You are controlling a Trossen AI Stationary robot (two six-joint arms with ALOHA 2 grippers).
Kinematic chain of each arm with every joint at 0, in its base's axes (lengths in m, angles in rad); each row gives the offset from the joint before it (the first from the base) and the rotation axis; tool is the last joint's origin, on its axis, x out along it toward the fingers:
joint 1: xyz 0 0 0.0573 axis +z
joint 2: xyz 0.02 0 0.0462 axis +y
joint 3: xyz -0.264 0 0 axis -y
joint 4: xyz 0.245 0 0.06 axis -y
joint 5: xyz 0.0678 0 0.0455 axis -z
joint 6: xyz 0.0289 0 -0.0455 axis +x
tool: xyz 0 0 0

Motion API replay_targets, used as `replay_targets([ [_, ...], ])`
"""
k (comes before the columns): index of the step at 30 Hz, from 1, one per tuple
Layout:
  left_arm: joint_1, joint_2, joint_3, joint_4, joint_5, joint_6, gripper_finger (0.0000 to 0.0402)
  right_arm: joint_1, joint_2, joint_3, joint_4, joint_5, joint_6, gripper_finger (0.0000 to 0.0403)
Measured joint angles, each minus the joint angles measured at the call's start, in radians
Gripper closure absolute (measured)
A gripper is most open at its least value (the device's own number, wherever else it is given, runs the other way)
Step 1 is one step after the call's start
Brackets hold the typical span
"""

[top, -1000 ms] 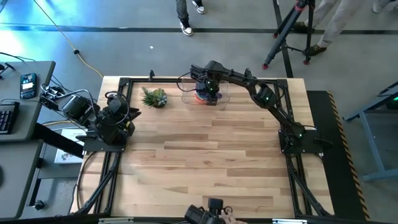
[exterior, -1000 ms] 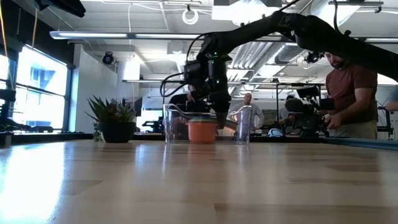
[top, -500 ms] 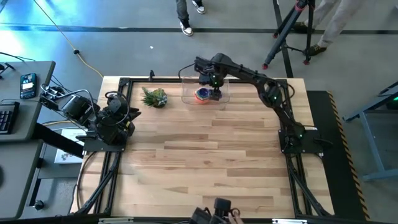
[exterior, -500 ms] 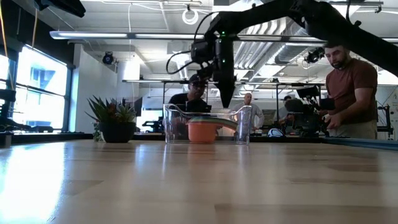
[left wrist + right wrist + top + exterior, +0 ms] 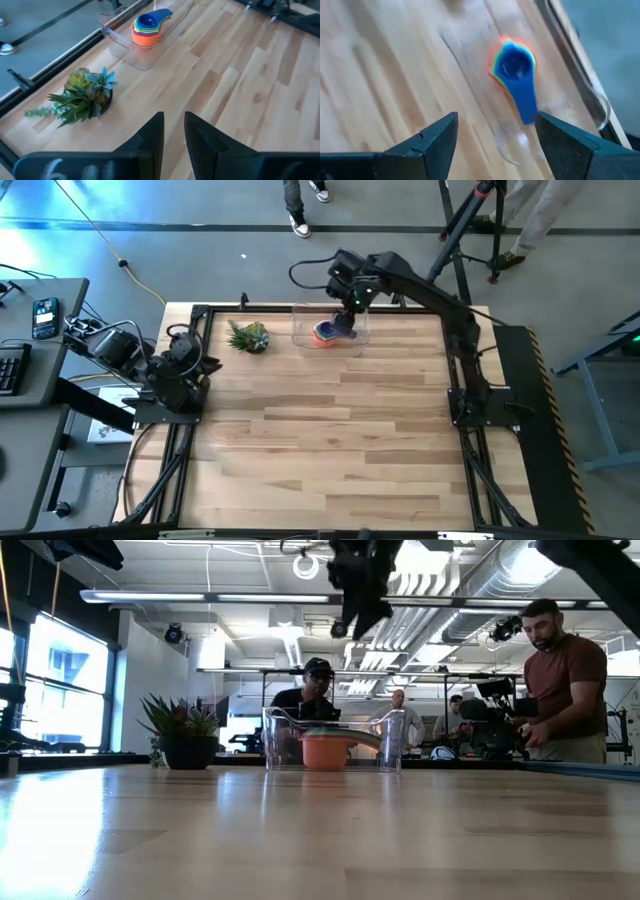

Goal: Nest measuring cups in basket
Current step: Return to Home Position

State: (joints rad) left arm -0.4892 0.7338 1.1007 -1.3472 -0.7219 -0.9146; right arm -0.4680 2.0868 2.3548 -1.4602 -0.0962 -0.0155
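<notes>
looks like the nesting itself is done and you're on the go-home step. the measuring cups [image 5: 146, 30] are sitting as one stack inside the basket [image 5: 135, 61], at the far edge of the table [image 5: 250, 100], near the little spiky plant [image 5: 82, 97].

your right gripper [image 5: 496, 117] is hovering well above the basket with its fingers spread wide and nothing in them. the left gripper [image 5: 174, 125] is parked by the table's left edge, showing only a narrow gap and holding nothing.

i'd guess the next move just needs the right arm folding back to its rest spot, going up and away so it isn't clipping the basket's rim.

texture-wise: the cups are smooth, glossy plastic scoops. the blue one is on top with its flat handle sticking out, the orange one is outermost, and thin bright rims are showing between them. the basket is clear, thin-walled and low, so probably light and easy to nudge. the table is pale wood planks.
</notes>
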Motion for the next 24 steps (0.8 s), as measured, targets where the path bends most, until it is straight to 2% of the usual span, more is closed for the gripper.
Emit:
replay_targets([
  [5,0.0,-0.06,-0.024,0.008,0.037,0.008,0.0337,0.081,-0.135,-0.072,0.116,0.036,0.081,0.0146],
  [11,0.0,-0.162,-0.143,0.065,0.059,0.011,0.0337,0.221,-0.303,-0.26,0.276,0.22,0.192,0.0146],
  [15,0.0,-0.24,-0.252,0.216,0.066,0.08,0.0337,0.308,-0.433,-0.454,0.47,0.284,0.236,0.0146],
  [24,0.0,-0.382,-0.482,0.592,0.203,0.287,0.0337,0.431,-0.761,-1.03,1.028,0.288,0.375,0.0146],
])
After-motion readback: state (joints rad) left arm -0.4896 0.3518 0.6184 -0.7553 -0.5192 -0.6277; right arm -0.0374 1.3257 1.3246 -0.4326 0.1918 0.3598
